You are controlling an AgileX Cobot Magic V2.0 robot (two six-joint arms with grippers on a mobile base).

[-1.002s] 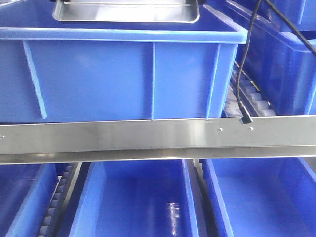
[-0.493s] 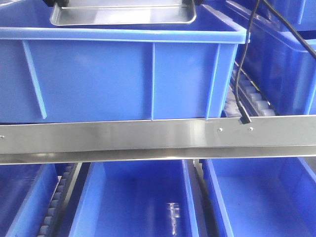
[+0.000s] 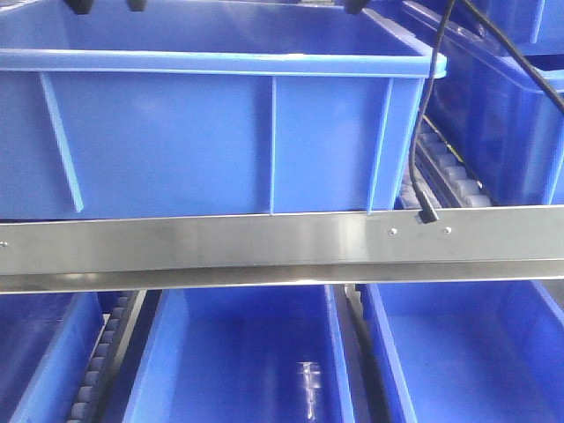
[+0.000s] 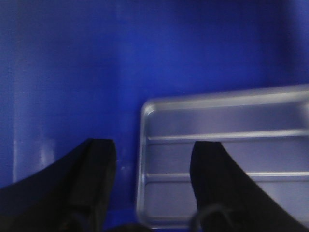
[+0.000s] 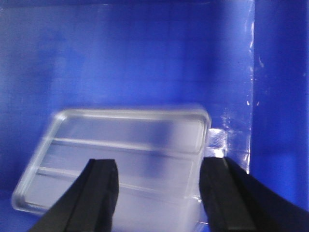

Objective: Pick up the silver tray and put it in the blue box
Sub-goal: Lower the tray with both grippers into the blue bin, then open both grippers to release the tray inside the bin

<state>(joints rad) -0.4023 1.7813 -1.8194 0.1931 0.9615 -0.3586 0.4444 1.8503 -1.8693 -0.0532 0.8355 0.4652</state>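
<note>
A steel rail [image 3: 264, 242] spans the front, black cable [image 3: 423, 132] hanging loose, other crates [image 3: 238, 361] below.

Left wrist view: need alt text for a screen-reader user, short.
The silver tray lies flat on the floor of the blue box, seen from above and slightly blurred. The left gripper is open above it, one dark finger over the blue floor and the other over the tray.
</note>
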